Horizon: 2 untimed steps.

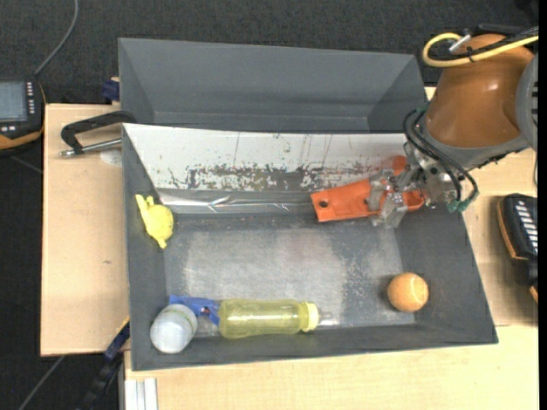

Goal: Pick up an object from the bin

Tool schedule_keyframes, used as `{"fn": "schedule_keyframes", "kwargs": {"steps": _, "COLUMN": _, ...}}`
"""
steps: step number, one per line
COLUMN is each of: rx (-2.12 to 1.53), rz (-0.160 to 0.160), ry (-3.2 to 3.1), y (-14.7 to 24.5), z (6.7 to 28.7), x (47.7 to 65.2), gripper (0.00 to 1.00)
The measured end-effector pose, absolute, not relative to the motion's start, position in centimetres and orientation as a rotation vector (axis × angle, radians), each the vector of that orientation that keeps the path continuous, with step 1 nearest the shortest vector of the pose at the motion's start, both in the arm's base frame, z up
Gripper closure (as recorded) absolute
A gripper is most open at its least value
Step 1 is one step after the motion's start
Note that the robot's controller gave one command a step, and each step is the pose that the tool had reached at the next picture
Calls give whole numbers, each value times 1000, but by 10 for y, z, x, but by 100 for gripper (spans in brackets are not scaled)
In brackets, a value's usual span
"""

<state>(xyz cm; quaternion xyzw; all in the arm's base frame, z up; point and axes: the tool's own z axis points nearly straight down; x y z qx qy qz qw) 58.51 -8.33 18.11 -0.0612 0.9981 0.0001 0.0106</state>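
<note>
My gripper (pixel 386 205) is at the back right of the bin, against the back wall. Its fingers are shut on a flat orange block-like piece (pixel 338 203), which sticks out to the left of the fingers, with a short end showing on their right. The piece lies tilted, its left end slightly lower. An orange ball (pixel 408 292) rests on the bin floor, in front of the gripper and apart from it.
A clear bottle of yellowish liquid (pixel 265 319) lies along the front wall, with a white round cap (pixel 173 330) and a blue piece (pixel 195 307) at its left end. A yellow toy (pixel 156 220) sits at the left wall.
</note>
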Motion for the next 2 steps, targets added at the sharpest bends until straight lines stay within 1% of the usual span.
{"fn": "schedule_keyframes", "kwargs": {"steps": 1, "rx": -137, "rz": 4, "ry": 3117, "y": -88, "z": 194, "x": 596, "gripper": 100}}
{"fn": "schedule_keyframes", "kwargs": {"steps": 2, "rx": -118, "rz": 3, "ry": 3115, "y": -87, "z": 242, "x": 586, "gripper": 100}}
